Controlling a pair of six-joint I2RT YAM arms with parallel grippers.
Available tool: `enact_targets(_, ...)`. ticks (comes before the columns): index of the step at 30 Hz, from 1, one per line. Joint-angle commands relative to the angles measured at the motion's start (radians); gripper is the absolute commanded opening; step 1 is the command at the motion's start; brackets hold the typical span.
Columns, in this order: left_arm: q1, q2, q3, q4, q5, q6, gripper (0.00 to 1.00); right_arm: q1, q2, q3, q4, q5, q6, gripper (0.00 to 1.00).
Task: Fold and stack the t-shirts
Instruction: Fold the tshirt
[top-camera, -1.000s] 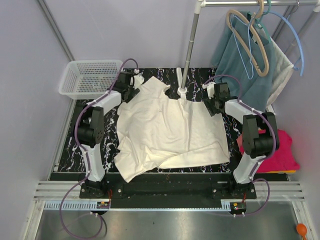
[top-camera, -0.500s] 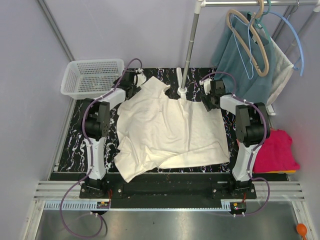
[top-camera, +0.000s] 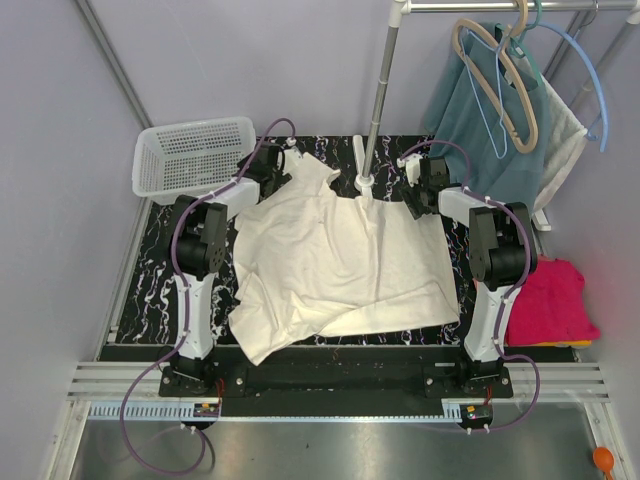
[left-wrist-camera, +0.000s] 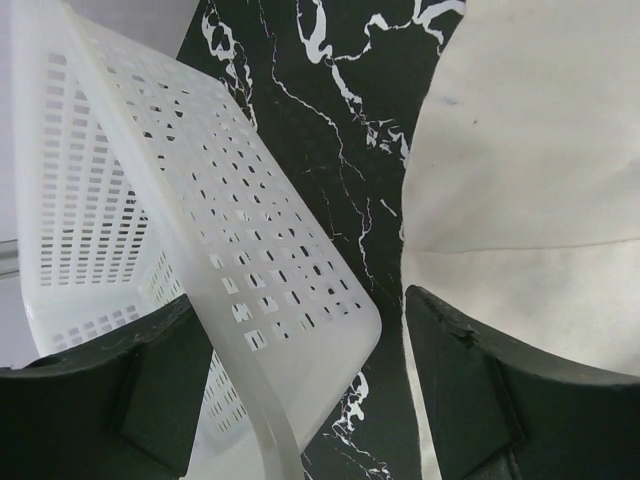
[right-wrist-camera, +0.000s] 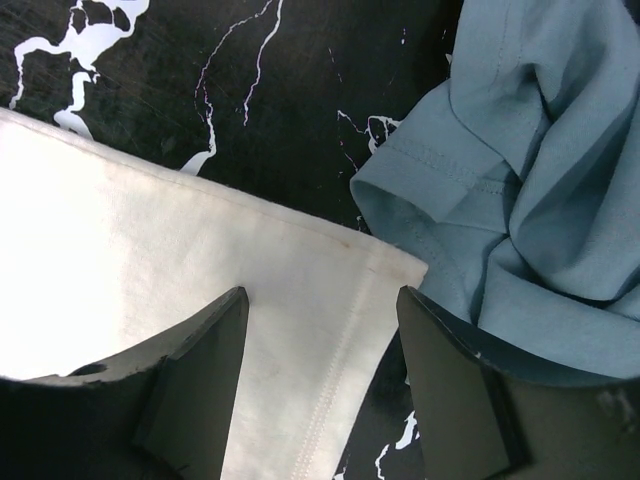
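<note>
1. The black marbled table (top-camera: 140, 290) carries two t-shirts and a basket.
2. The cream t-shirt (top-camera: 340, 260) lies spread across the middle of the table, wrinkled. Its near left part is folded over, and its far edge reaches both grippers.
3. A teal garment (top-camera: 480, 120) hangs on hangers at the far right. Its lower folds lie just beside the shirt's far right corner (right-wrist-camera: 395, 265).
4. A white mesh basket (top-camera: 195, 125) sits at the far left corner of the table, tilted.
5. A folded pink t-shirt (top-camera: 555, 300) lies to the right of the right arm, on the right end of the marbled top.
6. The left gripper (left-wrist-camera: 300, 395) is at the shirt's far left edge with its jaws spread wide. The basket's corner (left-wrist-camera: 300, 300) sits between them, and cream cloth (left-wrist-camera: 520, 150) lies by the right finger.
7. The right gripper (right-wrist-camera: 320, 390) has its jaws spread over the hem at the shirt's far right corner, pinching nothing. Whether the fingers touch the cloth cannot be told.
</note>
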Motion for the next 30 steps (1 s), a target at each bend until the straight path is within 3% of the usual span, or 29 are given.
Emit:
enact_targets(1,-0.015,-0.007,-0.004,-0.005,0.046,-0.019,0.76,-0.002,-0.007,-0.008,0.021,0.003,-0.020,0.70)
enact_targets(5,-0.014,-0.038,-0.027,0.007,0.011,-0.004,0.77,-0.002,-0.018,-0.034,0.024,0.009,-0.028,0.69)
enact_targets(9,-0.002,-0.088,-0.149,0.075,-0.040,0.054,0.77,-0.002,-0.035,-0.066,0.036,0.011,-0.034,0.70)
enact_targets(19,0.118,-0.179,-0.248,0.231,-0.193,0.077,0.77,-0.003,-0.057,-0.094,0.036,0.005,-0.033,0.69)
enact_targets(30,0.138,-0.269,-0.263,0.168,-0.179,0.065,0.75,-0.002,-0.070,-0.123,0.038,0.011,-0.039,0.69)
